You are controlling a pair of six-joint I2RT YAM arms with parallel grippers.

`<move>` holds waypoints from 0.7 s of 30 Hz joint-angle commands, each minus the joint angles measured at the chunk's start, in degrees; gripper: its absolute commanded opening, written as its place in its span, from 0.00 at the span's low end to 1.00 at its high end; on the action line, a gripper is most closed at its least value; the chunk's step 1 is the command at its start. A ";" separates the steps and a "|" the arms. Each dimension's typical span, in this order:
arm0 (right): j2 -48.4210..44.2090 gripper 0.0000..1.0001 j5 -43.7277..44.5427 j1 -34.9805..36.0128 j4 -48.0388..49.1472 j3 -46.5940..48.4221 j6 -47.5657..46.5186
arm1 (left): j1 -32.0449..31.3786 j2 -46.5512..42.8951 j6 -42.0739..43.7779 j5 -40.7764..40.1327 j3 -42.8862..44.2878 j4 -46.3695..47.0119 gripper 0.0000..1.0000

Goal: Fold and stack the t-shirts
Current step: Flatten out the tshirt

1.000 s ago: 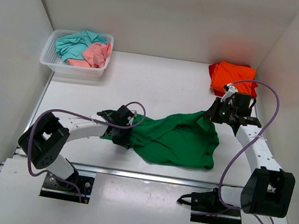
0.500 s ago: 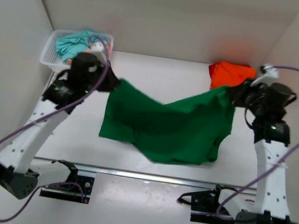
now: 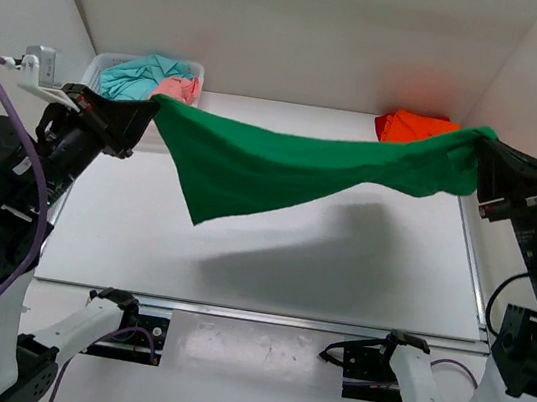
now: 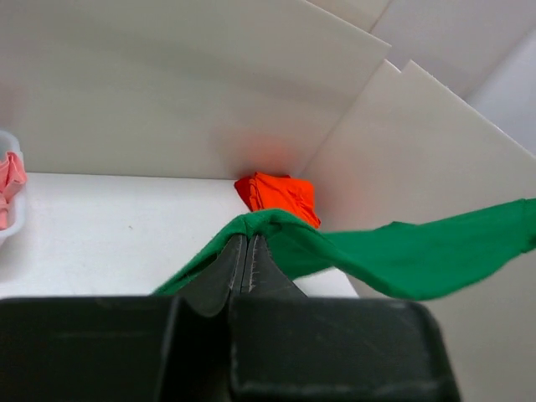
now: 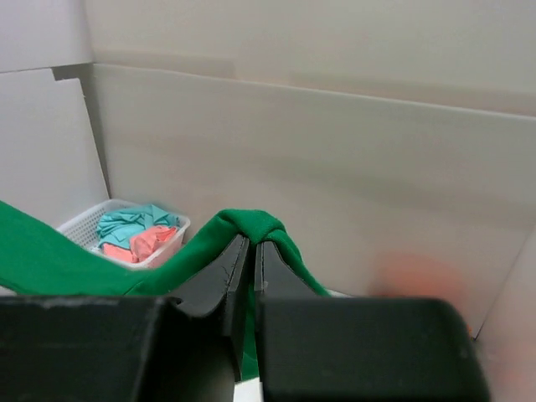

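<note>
Left pincer and right pincer are each clamped tight on an opposite end of the green shirt, which hangs stretched in the air above the worktop. An orange shirt lies in the far right corner. A teal shirt and a pink shirt fill the basket at the far left corner.

stretched green shirt blocks passage above table.

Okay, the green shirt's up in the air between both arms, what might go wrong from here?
The left pincer and right pincer each pinch only a small fold of the green shirt, so a harder stretch may pull it free. One corner sags lower, so it may land bunched. Its right end hangs well clear of the orange shirt but might disturb it when lowered.
</note>
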 commanded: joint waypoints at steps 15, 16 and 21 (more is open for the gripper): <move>14.53 0.00 -8.59 0.78 10.67 -6.41 4.05 | 2.54 8.90 2.47 -2.61 -7.39 5.39 0.00; 16.55 0.00 -8.68 1.48 11.21 -8.51 3.70 | 3.32 10.66 2.74 -1.92 -8.88 7.40 0.00; 29.12 0.00 -4.13 4.91 17.63 -13.28 0.63 | 4.12 19.00 2.83 -3.14 -17.14 17.33 0.00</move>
